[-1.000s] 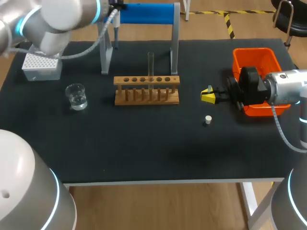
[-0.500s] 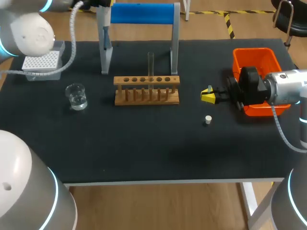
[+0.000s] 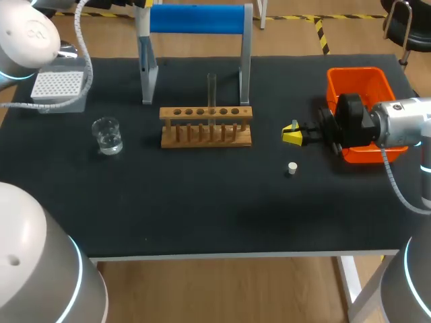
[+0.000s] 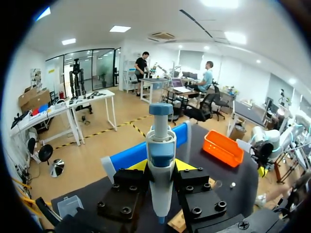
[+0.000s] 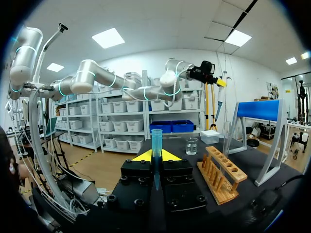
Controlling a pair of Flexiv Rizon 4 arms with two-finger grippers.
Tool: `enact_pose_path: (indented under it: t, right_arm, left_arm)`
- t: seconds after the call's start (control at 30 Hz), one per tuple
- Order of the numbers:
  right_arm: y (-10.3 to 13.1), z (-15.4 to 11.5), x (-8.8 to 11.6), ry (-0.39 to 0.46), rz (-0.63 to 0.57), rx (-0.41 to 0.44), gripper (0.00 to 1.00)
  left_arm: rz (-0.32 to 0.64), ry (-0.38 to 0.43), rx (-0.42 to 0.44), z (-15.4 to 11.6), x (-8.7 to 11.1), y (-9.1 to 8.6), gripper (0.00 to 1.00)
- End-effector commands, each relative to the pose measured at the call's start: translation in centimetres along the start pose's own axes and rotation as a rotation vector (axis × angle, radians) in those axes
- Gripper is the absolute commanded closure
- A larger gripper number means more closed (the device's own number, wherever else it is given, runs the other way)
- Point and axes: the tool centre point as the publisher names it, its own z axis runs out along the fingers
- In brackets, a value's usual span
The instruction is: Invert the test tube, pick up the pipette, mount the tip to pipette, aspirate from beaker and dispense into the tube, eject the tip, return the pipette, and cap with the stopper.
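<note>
Leftward since a second ago went my left arm, carrying the pipette (image 3: 143,27) to the left end of the blue stand (image 3: 196,19); the test tube (image 3: 211,91) stands upright in the rack (image 3: 205,126), and the stopper (image 3: 291,168) lies near my right gripper (image 3: 291,136). Left wrist: my left gripper (image 4: 160,166) clamps the pipette. Right wrist: my right gripper is narrow, pinching a thin blue tube (image 5: 156,141)

The left gripper (image 4: 160,166) is held high, clamped on a pipette (image 4: 161,141); the right gripper (image 5: 156,156) is held low, closed on a blue tip (image 5: 156,138).
</note>
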Motion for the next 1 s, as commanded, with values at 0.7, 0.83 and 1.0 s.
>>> enact_pose_path:
  t: [0.7, 0.83, 1.0]
  right_arm:
    - [0.1, 0.0, 0.1, -0.003, 0.000, 0.003, 1.00]
    - [0.1, 0.0, 0.1, -0.003, 0.000, 0.003, 1.00]
    - [0.1, 0.0, 0.1, -0.003, 0.000, 0.003, 1.00]
  left_arm:
    - [0.156, 0.386, 0.119, -9.1, 8.5, -0.5, 1.00]
    - [0.170, 0.378, 0.171, -9.9, 10.6, -1.3, 1.00]
    - [0.177, 0.395, 0.211, -10.1, 13.9, -1.7, 1.00]
